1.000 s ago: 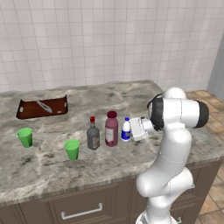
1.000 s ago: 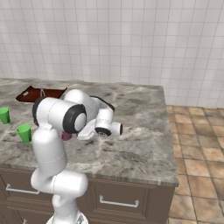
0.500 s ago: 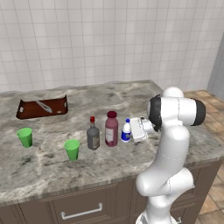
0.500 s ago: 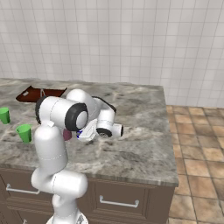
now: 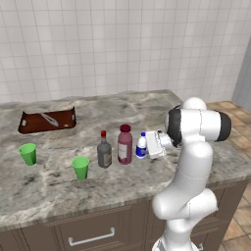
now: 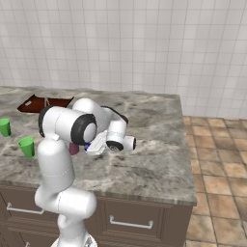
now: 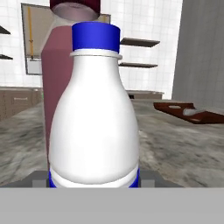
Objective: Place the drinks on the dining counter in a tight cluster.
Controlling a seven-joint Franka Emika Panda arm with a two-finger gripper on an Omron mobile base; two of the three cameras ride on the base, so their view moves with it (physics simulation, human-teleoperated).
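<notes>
Three drinks stand in a row on the dining counter (image 5: 49, 191): a grey-brown bottle with a red cap (image 5: 104, 152), a taller maroon bottle (image 5: 125, 144) and a small white bottle with a blue cap (image 5: 141, 146). My gripper (image 5: 148, 145) reaches in from the right at counter height and is shut on the white bottle. In the hand view the white bottle (image 7: 94, 122) stands upright between my fingertips (image 7: 38, 177). The maroon bottle (image 7: 54, 87) is close behind it, slightly to the left. The white bottle stands next to the maroon one; whether they touch I cannot tell.
Two green cups (image 5: 28, 153) (image 5: 81, 167) stand left of the bottles. A brown tray (image 5: 46, 120) with a utensil lies at the back left. The counter's right end (image 6: 185, 159) drops to a tiled floor. White tiles back the counter.
The three bottles stand where they were. My arm has only shifted slightly at the wrist, with the hand staying at the white bottle.
</notes>
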